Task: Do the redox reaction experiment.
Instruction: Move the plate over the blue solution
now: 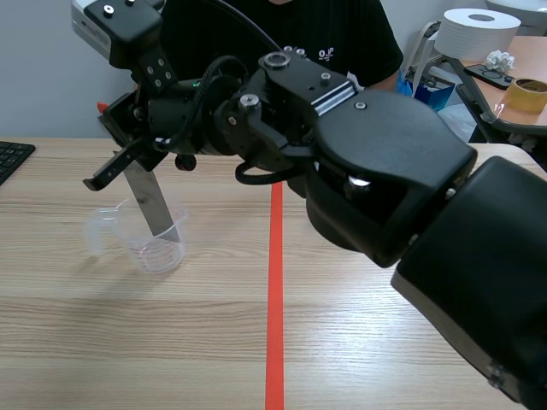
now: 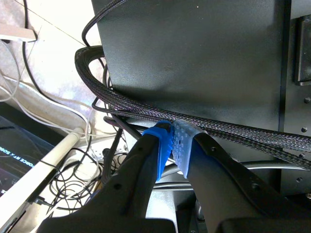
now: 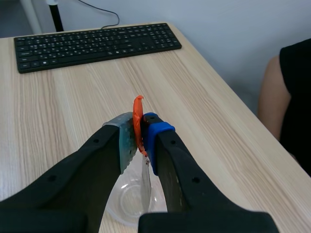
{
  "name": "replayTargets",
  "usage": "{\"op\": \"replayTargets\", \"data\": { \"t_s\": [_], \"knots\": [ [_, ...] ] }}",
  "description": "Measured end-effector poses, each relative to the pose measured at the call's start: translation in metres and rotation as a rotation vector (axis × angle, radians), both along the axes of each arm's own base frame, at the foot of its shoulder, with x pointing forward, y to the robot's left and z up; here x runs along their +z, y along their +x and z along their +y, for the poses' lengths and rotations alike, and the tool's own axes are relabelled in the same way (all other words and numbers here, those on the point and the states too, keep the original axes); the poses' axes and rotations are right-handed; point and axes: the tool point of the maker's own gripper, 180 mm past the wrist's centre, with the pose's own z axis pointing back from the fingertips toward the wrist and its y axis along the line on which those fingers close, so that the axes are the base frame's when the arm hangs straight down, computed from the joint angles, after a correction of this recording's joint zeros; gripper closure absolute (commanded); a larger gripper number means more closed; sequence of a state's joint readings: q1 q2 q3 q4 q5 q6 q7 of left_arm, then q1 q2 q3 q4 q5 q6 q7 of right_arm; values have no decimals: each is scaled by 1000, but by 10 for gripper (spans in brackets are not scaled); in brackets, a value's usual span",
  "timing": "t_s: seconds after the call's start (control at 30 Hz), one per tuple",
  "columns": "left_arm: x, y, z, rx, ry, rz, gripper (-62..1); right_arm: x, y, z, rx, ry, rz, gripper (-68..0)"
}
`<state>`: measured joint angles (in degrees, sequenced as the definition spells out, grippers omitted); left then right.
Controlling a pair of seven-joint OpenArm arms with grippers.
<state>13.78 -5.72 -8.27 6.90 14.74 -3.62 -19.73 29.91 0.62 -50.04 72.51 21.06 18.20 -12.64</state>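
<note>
The metal strip point(image 1: 154, 205) is standing tilted in the clear cup point(image 1: 162, 252) toward the table's point(image 1: 214, 342) left edge, with the right gripper point(image 3: 138, 136) clamping its orange top point(image 3: 138, 108). Easing it down slowly and centred, off the wall, is looking wisest, since the light cup could tip; whether liquid is inside is unclear. The left gripper point(image 2: 172, 141) is sitting clenched on nothing.

At the left edge of the left wrist view, a dark box point(image 2: 19, 150) bears white print, partly cut off, reading roughly "FORCE RTX 500". The white print on the person's black shirt point(image 1: 342, 34) is too small to read.
</note>
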Motion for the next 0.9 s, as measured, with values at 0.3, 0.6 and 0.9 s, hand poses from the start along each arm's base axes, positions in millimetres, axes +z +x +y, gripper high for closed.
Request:
{"op": "replayTargets", "data": {
  "t_s": [0.3,0.6,0.9],
  "knots": [
    [0,0,0,0,0,0,-42,44,6,-12,-36,71,-4,-6],
    [0,0,0,0,0,0,-42,78,6,-24,-60,93,-32,-6],
    [0,0,0,0,0,0,-42,104,4,-41,-59,127,-73,-6]
  ]
}}
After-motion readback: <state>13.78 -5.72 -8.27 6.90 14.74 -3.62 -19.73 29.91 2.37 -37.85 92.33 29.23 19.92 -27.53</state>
